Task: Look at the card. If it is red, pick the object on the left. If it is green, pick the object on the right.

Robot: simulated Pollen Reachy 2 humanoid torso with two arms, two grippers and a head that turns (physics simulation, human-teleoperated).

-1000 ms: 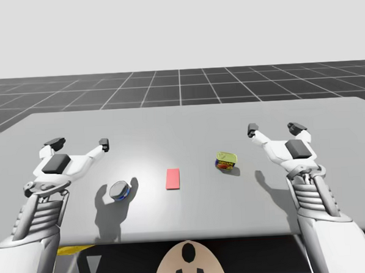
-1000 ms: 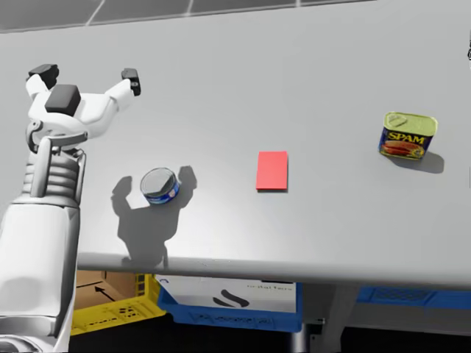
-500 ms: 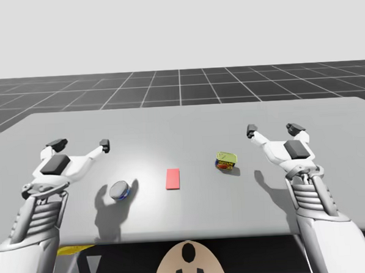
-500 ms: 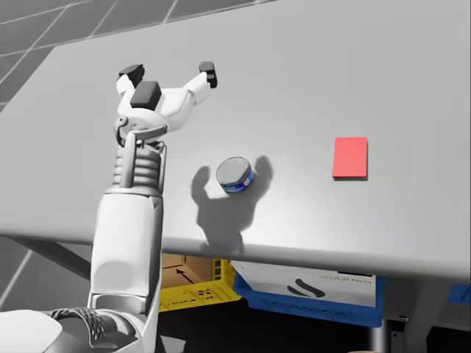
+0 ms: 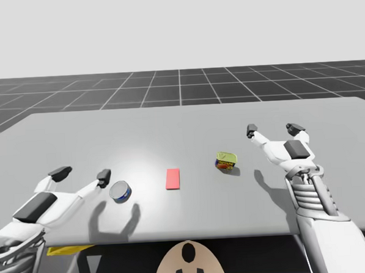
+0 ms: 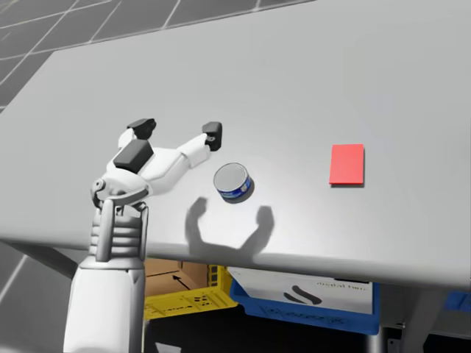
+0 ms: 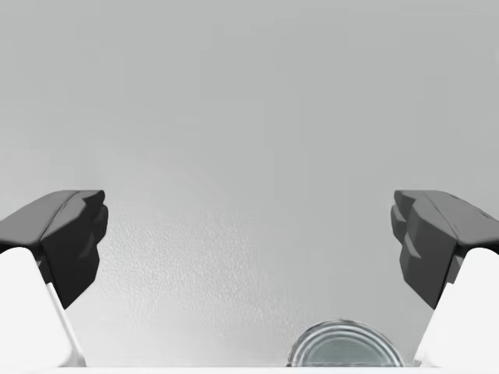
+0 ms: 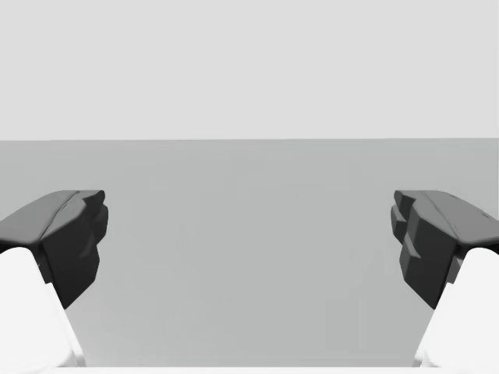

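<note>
Left pincer (image 5: 81, 173), released, hovers just beside the round blue can (image 5: 121, 191) near the desk's (image 5: 182, 124) front edge, left of the red card (image 5: 173, 178). Right pincer (image 5: 274, 129) likewise released. Yellow crate (image 6: 176, 303) underneath holds a cardboard box (image 6: 165, 276).

Red card (image 5: 173, 178), blue round can (image 5: 120, 191) with silver top, yellow boxy can (image 5: 226, 160) with blue and red side, plain grey table (image 5: 182, 124), dark floor (image 5: 179, 81) with pale grid lines, white left gripper (image 5: 81, 173) and right gripper (image 5: 274, 129), black fingertips (image 5: 103, 175), yellow crate (image 6: 176, 301), blue crate (image 6: 316, 320)
</note>
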